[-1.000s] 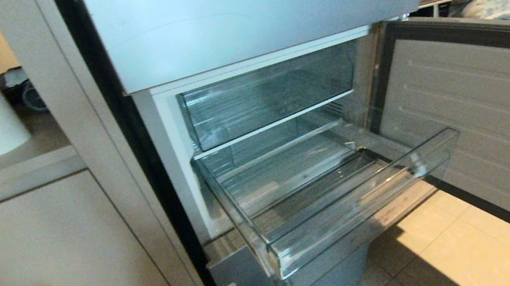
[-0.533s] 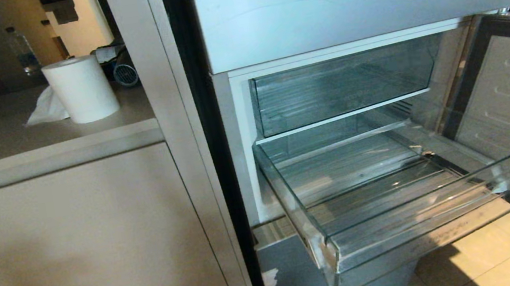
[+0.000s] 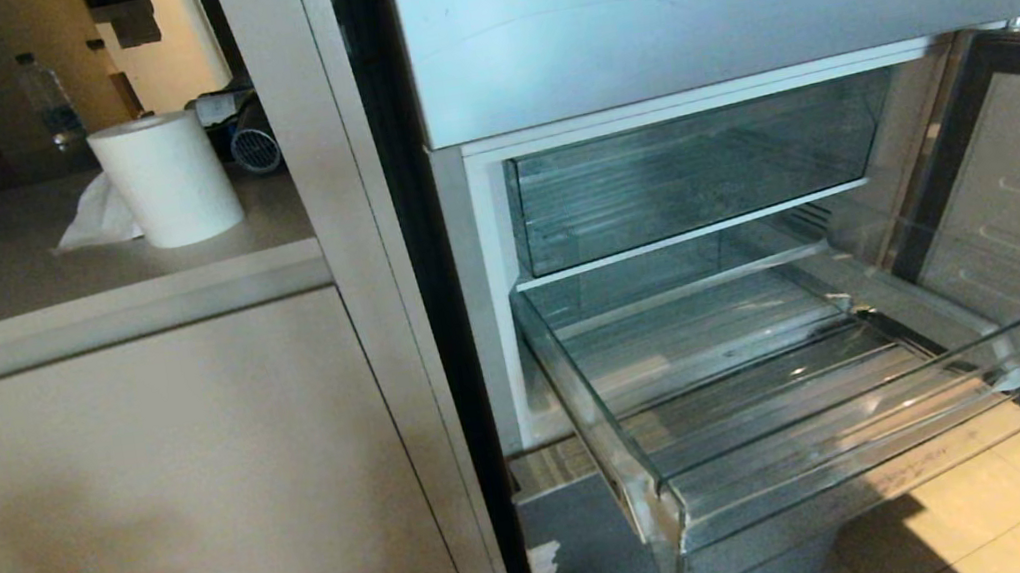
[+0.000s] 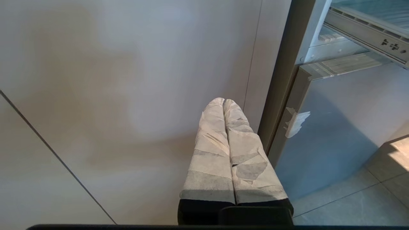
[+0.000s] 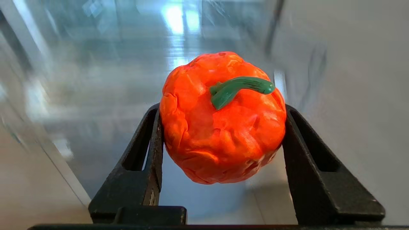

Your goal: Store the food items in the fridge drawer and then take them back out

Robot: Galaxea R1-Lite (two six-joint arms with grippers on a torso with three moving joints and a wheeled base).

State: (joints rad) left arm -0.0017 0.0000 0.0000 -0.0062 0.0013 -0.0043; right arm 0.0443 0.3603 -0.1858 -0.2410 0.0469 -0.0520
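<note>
Head view has panned toward the counter (image 3: 65,282), so the drawer (image 3: 861,467), pulled out and bare, is now sitting at 4 o'clock. Right gripper (image 5: 220,127) is pinching the orange fruit (image 5: 220,127), likely heading in to store it. Left gripper (image 4: 223,103) is pressed together, idle.

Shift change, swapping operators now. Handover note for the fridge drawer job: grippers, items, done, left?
Right gripper: shut on the orange-red pepper-like food item, green stem showing, held in the air; not in the head view.
Left gripper: shut, empty, parked low by the cabinet front left of the fridge.
Fridge drawer: pulled out, nothing in it yet. The taller clear drawer above is pushed in.
Second food item: not in view.
Done: drawer opened, one item picked up.
Left: drop this item in, store the other, then take both back out.
</note>
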